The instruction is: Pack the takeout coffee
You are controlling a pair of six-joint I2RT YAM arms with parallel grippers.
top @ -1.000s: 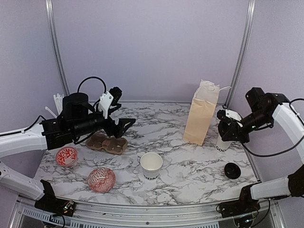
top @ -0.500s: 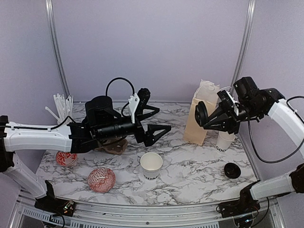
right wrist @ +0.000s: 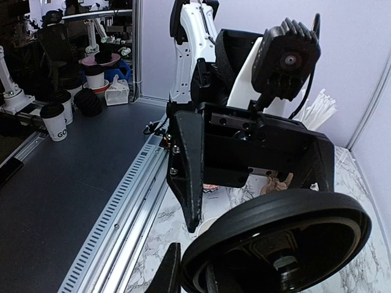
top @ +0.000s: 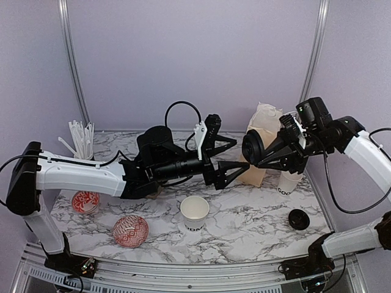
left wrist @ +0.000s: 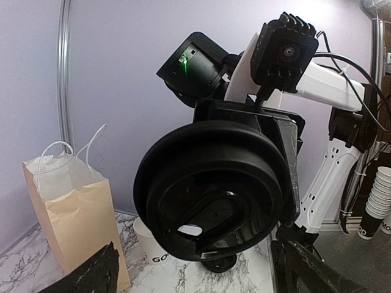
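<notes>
My right gripper (top: 264, 154) is shut on a round black lid (top: 251, 148), held on edge above the table in front of the paper bag. In the left wrist view this lid (left wrist: 214, 189) fills the middle, its top face towards me. My left gripper (top: 234, 157) is open, its two fingers (left wrist: 91, 274) spread on either side of the lid without touching it. One open white cup (top: 194, 213) stands at the front centre. A second white cup (top: 287, 184) stands behind the right gripper. Another black lid (top: 299, 219) lies flat at the right. My left arm hides the carrier in the top view.
A tall tan paper bag (top: 266, 119) with white handles stands at the back right. Two red-and-white bowls (top: 85, 200) (top: 130, 230) sit at the front left. White sticks (top: 81, 137) stand in a holder at the back left. My left arm spans the table's middle.
My left arm has stretched right across the table, bringing its open fingers up to the lid. The right gripper has come away from the right cup, lifting a lid leftwards.
</notes>
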